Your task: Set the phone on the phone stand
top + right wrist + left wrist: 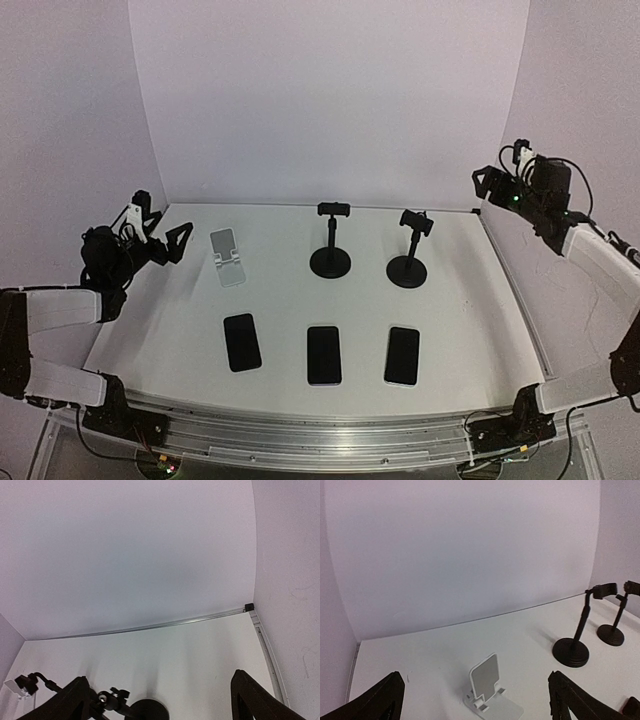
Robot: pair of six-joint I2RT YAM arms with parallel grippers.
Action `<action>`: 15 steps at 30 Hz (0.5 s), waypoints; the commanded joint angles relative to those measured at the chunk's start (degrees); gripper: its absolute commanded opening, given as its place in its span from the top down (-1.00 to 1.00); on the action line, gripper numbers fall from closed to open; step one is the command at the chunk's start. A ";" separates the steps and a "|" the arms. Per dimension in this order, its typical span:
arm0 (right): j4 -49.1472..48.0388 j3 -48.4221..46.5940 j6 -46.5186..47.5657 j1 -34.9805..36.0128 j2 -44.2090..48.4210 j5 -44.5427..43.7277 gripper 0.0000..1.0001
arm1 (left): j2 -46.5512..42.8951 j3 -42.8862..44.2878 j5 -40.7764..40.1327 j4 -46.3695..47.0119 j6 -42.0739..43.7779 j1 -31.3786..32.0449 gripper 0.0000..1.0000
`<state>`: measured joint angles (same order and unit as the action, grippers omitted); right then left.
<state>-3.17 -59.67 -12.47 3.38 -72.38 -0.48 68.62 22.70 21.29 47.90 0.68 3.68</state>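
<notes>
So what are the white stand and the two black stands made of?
The white stand looks like smooth matte plastic; its grey front panel could be metal or rubber. The middle black stand and the right black stand have thin poles on round bases, probably painted metal with plastic clamps, but that's a guess.

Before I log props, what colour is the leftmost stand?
White; the folding stand shows best in the left wrist view.
</notes>
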 commanded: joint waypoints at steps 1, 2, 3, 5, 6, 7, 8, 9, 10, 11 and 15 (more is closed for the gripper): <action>9.12 -8.25 -2.92 7.53 0.00 -3.62 -0.81 | -1.80 9.50 9.10 -7.36 7.14 6.81 -0.99; 10.15 -9.84 -2.86 10.35 -0.64 -6.61 -0.80 | -1.03 11.41 7.96 -8.91 8.52 9.53 -0.99; 11.53 -11.25 -2.89 13.30 -1.81 -9.82 -0.80 | 0.34 13.37 7.25 -10.24 8.69 11.61 -0.99; 14.79 -15.72 -4.51 19.52 -4.77 -15.28 -0.75 | 3.31 16.44 7.65 -11.31 6.65 13.77 -0.99; 16.20 -17.72 -5.84 22.24 -6.42 -17.33 -0.72 | 4.67 17.72 8.16 -11.16 5.13 14.29 -0.99; 16.90 -19.15 -6.47 24.68 -7.97 -18.63 -0.70 | 6.06 18.81 8.83 -10.76 3.93 14.73 -1.00; 17.04 -19.95 -6.71 27.91 -9.42 -19.88 -0.69 | 7.34 19.69 9.25 -10.21 2.85 15.05 -0.99; 16.75 -20.46 -6.61 31.02 -11.06 -21.06 -0.68 | 8.66 20.58 9.51 -9.47 1.34 15.23 -0.99; 15.99 -20.74 -6.10 33.82 -12.89 -21.90 -0.68 | 10.06 21.65 9.77 -8.66 -0.50 15.31 -0.99; 14.24 -20.46 -4.68 35.85 -14.98 -21.84 -0.68 | 11.45 22.83 10.01 -7.87 -2.45 15.38 -0.99; -6.99 -11.56 -1.90 41.07 -19.99 -18.43 -0.61 | 15.72 25.73 12.31 -4.36 -7.66 15.44 -0.99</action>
<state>6.33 -78.11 -16.36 40.92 -88.15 -18.37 81.45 44.11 30.35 40.05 -0.19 18.87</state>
